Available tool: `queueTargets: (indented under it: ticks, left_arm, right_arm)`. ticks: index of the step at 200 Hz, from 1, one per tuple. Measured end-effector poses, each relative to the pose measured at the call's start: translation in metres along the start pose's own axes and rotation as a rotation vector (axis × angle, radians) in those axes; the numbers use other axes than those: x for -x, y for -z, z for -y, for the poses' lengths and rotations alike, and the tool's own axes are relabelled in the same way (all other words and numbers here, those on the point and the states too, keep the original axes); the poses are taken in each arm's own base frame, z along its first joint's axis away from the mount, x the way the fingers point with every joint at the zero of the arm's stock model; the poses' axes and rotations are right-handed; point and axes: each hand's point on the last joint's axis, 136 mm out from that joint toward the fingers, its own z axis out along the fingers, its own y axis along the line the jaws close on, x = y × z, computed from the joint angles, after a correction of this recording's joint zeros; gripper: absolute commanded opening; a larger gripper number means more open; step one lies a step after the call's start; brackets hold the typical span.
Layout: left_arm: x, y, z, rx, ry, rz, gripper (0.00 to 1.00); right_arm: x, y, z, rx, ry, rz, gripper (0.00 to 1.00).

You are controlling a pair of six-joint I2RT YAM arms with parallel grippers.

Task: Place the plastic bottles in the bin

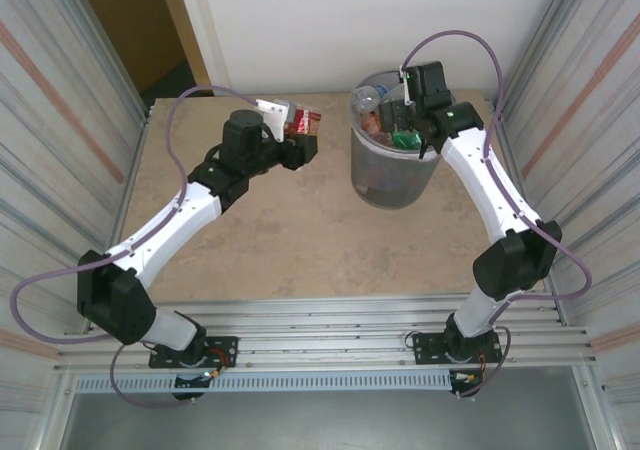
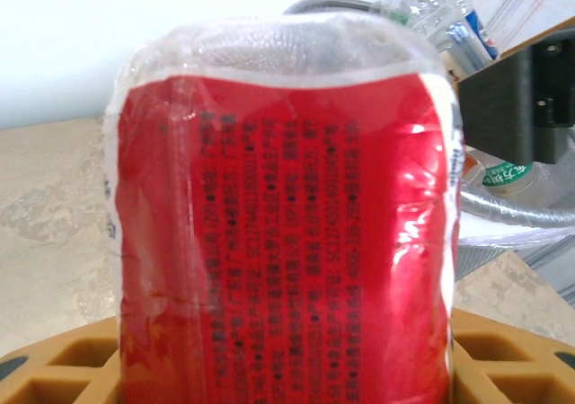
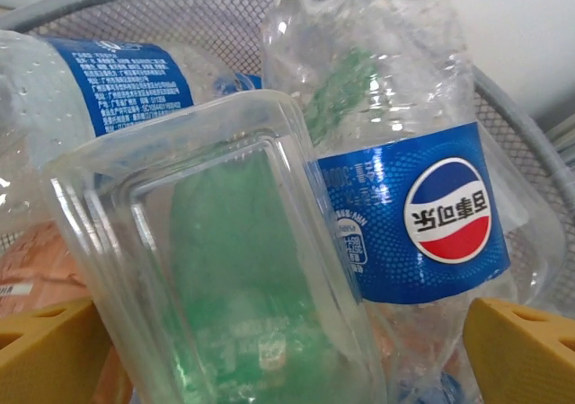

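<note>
Though clear and crumpled, the bottle (image 2: 287, 242) is red-labelled, darkly printed.

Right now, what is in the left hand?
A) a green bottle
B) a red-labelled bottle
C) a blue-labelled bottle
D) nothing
B: the left hand is closed on a red-labelled bottle, held above the table to the left of the bin.

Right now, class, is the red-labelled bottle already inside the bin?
No, the left tool holds the red-labelled bottle over the table, well left of the bin.
</note>
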Motion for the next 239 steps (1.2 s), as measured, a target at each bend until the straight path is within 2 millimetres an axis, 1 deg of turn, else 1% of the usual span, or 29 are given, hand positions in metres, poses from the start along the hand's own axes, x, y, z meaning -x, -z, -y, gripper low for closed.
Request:
queueTargets:
  ticks: [21,45,59,78,99,116,129,151,168,181,201,223,239]
  left_arm:
    - [0.001,-0.002,0.009,-0.028,-0.002,-0.003,0.44]
    - [0.010,-0.005,0.024,-0.068,-0.001,0.008,0.44]
    - [0.016,-0.006,0.033,-0.090,0.003,0.017,0.44]
    - [0.025,-0.007,0.044,-0.121,0.007,0.032,0.43]
    - [0.035,-0.009,0.055,-0.158,-0.003,0.053,0.43]
    - [0.040,-0.013,0.062,-0.183,-0.025,0.059,0.43]
    - [0.042,-0.017,0.069,-0.206,-0.052,0.062,0.43]
    - [0.047,-0.028,0.084,-0.256,-0.114,0.071,0.43]
    - [0.050,-0.038,0.099,-0.297,-0.178,0.079,0.43]
    - [0.053,-0.046,0.112,-0.332,-0.232,0.089,0.43]
    - [0.057,-0.060,0.133,-0.380,-0.321,0.110,0.43]
    - [0.060,-0.079,0.152,-0.420,-0.408,0.129,0.44]
    - [0.062,-0.094,0.158,-0.439,-0.453,0.140,0.43]
  right_arm:
    - [-0.001,0.000,-0.003,0.016,0.001,-0.004,0.98]
    - [0.000,0.001,-0.007,0.042,0.000,-0.003,0.98]
    - [0.002,0.007,-0.009,0.064,-0.003,0.006,0.98]
    - [0.008,0.021,-0.010,0.096,-0.014,0.033,0.98]
    - [0.019,0.045,-0.007,0.130,-0.053,0.084,0.98]
    - [0.029,0.065,0.001,0.163,-0.119,0.127,1.00]
    - [0.035,0.079,0.010,0.196,-0.176,0.155,0.99]
    - [0.040,0.097,0.024,0.256,-0.277,0.182,0.98]
    - [0.042,0.107,0.030,0.284,-0.331,0.196,0.99]
    - [0.041,0.112,0.031,0.293,-0.354,0.198,1.00]
    - [0.033,0.115,0.036,0.288,-0.389,0.190,1.00]
    - [0.023,0.115,0.053,0.244,-0.442,0.183,0.99]
    - [0.015,0.115,0.066,0.206,-0.478,0.175,0.99]
